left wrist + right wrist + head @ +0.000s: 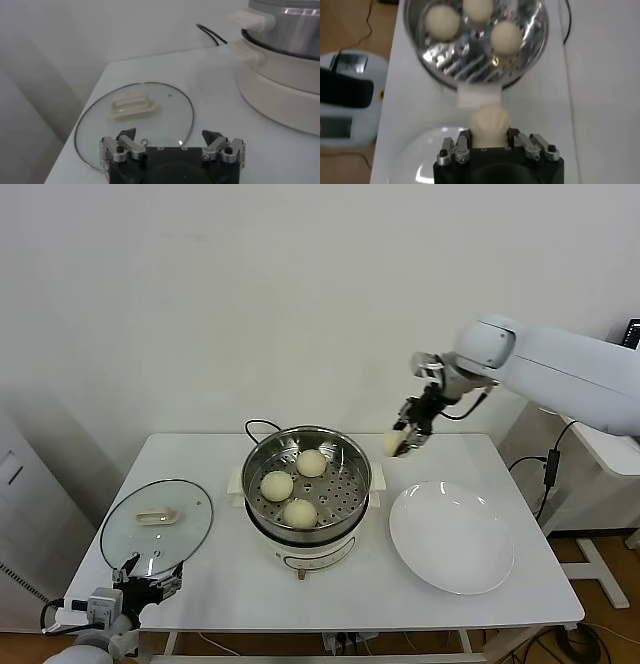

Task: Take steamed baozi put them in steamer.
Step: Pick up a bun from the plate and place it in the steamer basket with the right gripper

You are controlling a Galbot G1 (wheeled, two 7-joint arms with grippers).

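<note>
At the near left corner, left gripper [150,582] parked low, fingers spread apart, empty, beside the glass lid [156,524]. Mid-bench, steamer [307,479] with three baozi [300,513] on its perforated floor. Right of it, white plate [452,536]. Toward the far right edge, right gripper [408,442] raised above the bench, fingers clamped on a fourth baozi [490,121].

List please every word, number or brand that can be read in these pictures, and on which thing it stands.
None can be read.
The steamer has a small mark on the front of its white base, too small to read.
The glass lid, the plate and the baozi carry no text.
</note>
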